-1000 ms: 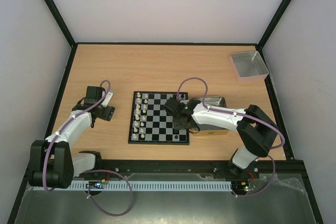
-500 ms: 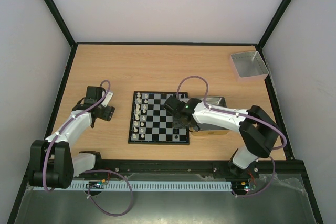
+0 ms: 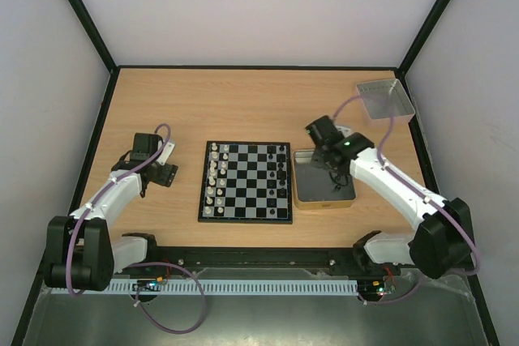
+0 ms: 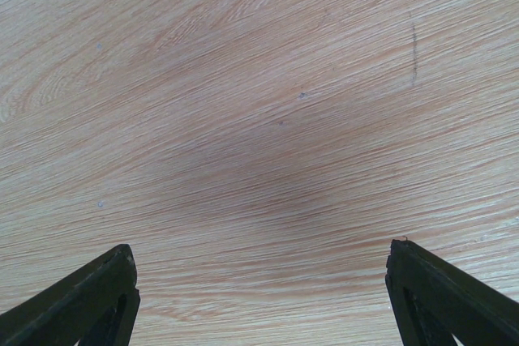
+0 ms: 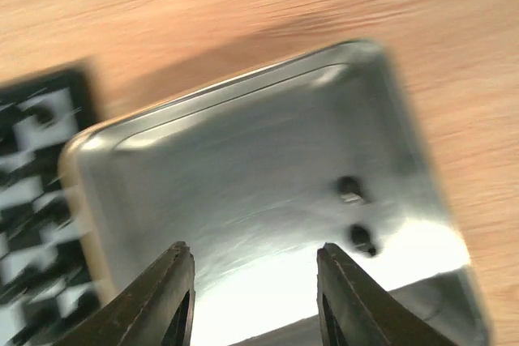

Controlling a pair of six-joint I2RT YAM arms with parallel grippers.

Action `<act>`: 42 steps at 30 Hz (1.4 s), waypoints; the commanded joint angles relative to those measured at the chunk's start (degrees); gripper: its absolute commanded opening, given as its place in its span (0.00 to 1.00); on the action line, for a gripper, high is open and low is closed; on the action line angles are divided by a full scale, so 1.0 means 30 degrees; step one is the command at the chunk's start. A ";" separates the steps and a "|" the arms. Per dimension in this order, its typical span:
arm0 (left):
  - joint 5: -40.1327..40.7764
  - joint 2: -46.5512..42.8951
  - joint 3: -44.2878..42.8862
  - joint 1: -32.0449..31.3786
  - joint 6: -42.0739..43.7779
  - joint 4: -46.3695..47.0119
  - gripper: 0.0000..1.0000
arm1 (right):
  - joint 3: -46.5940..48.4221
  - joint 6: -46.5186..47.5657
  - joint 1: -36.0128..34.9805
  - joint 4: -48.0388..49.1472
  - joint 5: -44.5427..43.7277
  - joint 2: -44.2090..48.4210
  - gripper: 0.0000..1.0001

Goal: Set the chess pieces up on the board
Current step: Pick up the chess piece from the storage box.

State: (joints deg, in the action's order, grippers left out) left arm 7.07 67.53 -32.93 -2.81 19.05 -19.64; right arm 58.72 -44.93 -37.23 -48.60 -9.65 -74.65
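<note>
The chessboard (image 3: 246, 181) lies in the middle of the table, with whitish pieces (image 3: 213, 178) in its two left columns and black pieces (image 3: 281, 174) in its two right columns. My right gripper (image 3: 322, 150) is open and empty above the gold-tan tin (image 3: 323, 199); in the right wrist view its fingers (image 5: 172, 297) hang over the tin's shiny floor (image 5: 243, 168), where two black pieces (image 5: 355, 215) lie. The board's edge (image 5: 40, 160) shows blurred at left. My left gripper (image 3: 168, 174) is open and empty over bare wood (image 4: 259, 119), left of the board.
A grey square tray (image 3: 384, 100) stands at the back right corner. The tin touches the board's right side. Black frame rails run along the table edges.
My right gripper has moved right and back, from over the board's right columns to above the tin. The left arm has not moved.
</note>
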 commanded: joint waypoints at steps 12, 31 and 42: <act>-0.0042 0.0067 0.0186 -0.0148 -0.0047 0.0028 0.83 | -0.3406 0.1679 0.6516 0.1256 0.2513 -0.0442 0.37; -0.0218 0.0066 0.0206 -0.0148 0.0003 0.0019 0.83 | -0.4254 0.0766 0.6829 0.3453 0.2979 -0.2279 0.27; -0.0218 0.0073 0.0210 -0.0148 -0.0021 0.0035 0.84 | -0.4331 0.0798 0.6979 0.3978 0.2663 -0.2948 0.18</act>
State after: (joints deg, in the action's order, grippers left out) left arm 6.63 67.66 -32.93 -2.98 19.05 -19.62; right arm 46.26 -42.04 -16.64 -37.80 -0.16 -82.39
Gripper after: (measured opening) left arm 0.835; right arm 0.181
